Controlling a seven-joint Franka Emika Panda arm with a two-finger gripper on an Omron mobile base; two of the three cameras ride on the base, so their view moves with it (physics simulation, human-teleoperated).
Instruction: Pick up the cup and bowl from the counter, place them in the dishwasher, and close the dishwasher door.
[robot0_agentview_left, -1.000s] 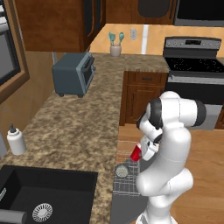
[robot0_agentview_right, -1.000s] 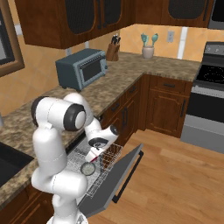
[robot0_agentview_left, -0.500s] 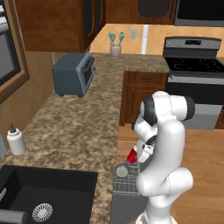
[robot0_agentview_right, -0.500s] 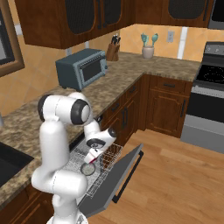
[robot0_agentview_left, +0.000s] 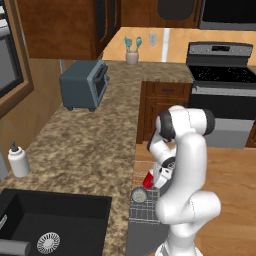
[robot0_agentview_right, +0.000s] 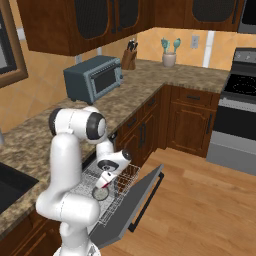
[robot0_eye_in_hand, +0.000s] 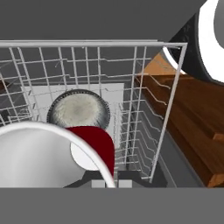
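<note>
The tool (robot0_agentview_right: 106, 181) is clenched on the cup (robot0_agentview_left: 148, 180), held low over the wire rack (robot0_agentview_right: 117, 187) of the dishwasher. In the hand view the cup (robot0_eye_in_hand: 94, 146) fills the lower left, its white rim close to the lens and its red side below the bowl (robot0_eye_in_hand: 78, 110). The bowl (robot0_agentview_left: 139, 195) sits inside the rack, just beside the cup; in the right base view it (robot0_agentview_right: 101, 193) lies directly under the tool. The rack is pulled out over the dishwasher door (robot0_agentview_right: 134, 211), which hangs open and tilted down toward the wooden floor (robot0_agentview_right: 200, 210). To the arm's left runs the worktop (robot0_agentview_left: 85, 140), carrying a toaster (robot0_agentview_left: 84, 85) and, near the sink (robot0_agentview_left: 45, 225), a white soap bottle (robot0_agentview_left: 18, 160). The stove (robot0_agentview_left: 224, 95) stands well apart at the far end.
</note>
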